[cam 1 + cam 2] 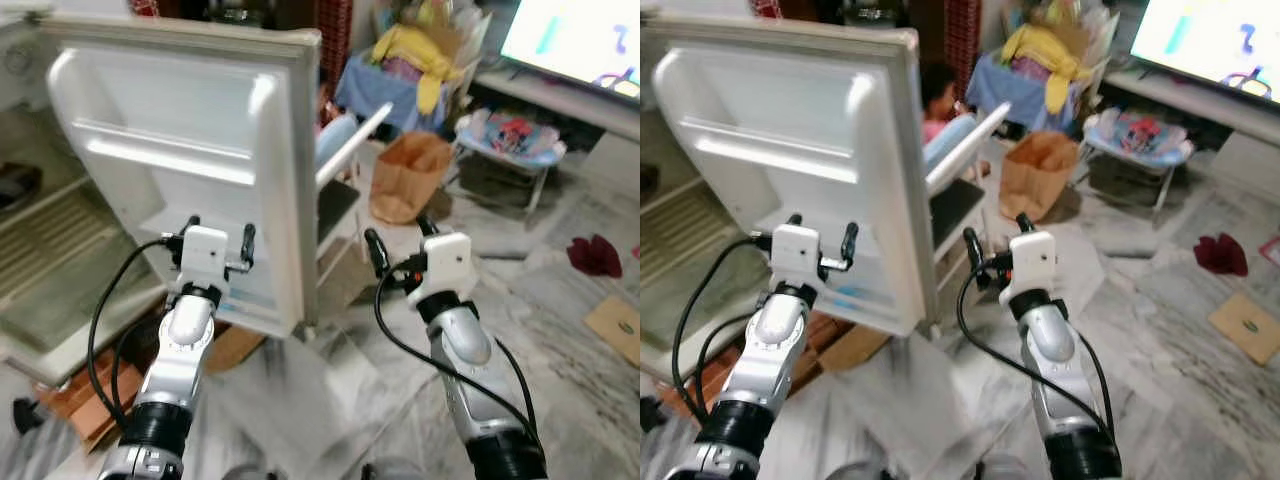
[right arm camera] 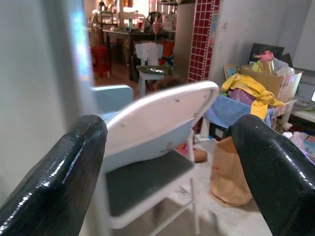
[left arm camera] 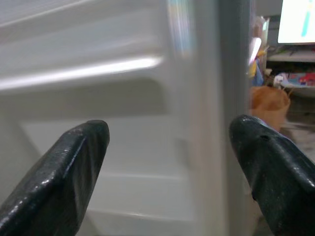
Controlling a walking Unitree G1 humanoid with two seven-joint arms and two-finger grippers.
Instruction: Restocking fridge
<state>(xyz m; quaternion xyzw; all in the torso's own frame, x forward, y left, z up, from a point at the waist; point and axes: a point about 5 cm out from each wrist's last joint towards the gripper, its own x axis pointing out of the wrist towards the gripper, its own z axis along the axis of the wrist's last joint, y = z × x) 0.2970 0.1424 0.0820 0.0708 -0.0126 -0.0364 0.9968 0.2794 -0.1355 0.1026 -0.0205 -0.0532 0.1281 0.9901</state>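
The white fridge door (image 1: 180,130) stands swung wide, its moulded inner shelves facing me. My left gripper (image 1: 219,228) hovers open right in front of the door's lower shelf, with nothing between its fingers. In the left wrist view the door's shelf rail (image 3: 98,73) lies close ahead between the spread fingertips (image 3: 59,172). My right gripper (image 1: 398,232) is open and holds nothing. It sits just right of the door's outer edge, pointing toward a white folding chair (image 2: 157,118). The fridge's inside (image 1: 40,240) shows at the far left, with a dark object on a shelf.
A brown paper bag (image 1: 408,175) stands on the marble floor beyond the chair. A person (image 1: 940,95) sits partly hidden behind the door. Flattened cardboard (image 1: 70,395) lies under the fridge. A baby bouncer (image 1: 510,135), a TV (image 1: 575,40) and a red cloth (image 1: 595,255) are to the right.
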